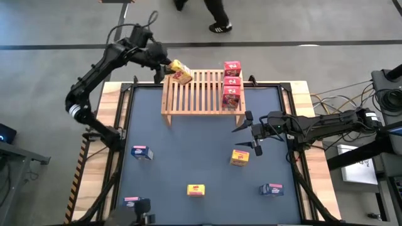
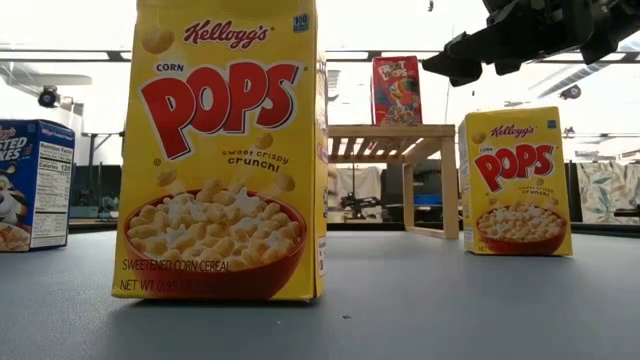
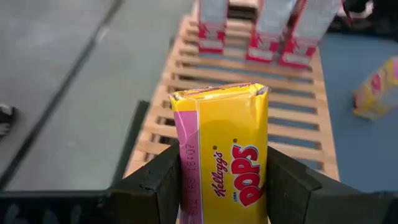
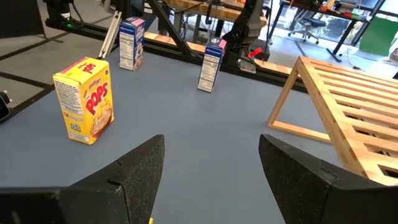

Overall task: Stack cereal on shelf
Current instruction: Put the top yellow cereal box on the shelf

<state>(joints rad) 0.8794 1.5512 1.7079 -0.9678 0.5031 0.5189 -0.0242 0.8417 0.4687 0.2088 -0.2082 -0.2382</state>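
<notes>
1. The left gripper hangs over the far left corner of the wooden shelf, its fingers clamped on the 2 broad faces of a yellow cereal box, which sits tilted above the slats.
2. 3 red boxes already stand in a row along the shelf's right end.
3. The right gripper hovers empty, fingers spread wide, above the surface just off the shelf's front right corner.
4. A second yellow box stands right beside it; a third yellow box is near the front edge.
5. 3 blue boxes remain on the surface: one toward the left edge, one toward the front right corner, one at the front left corner.
6. Judged by look, each box is thin card, light and easily dented. A moderate squeeze across the flat faces near mid-height seems safest; glossy print may slip.
</notes>
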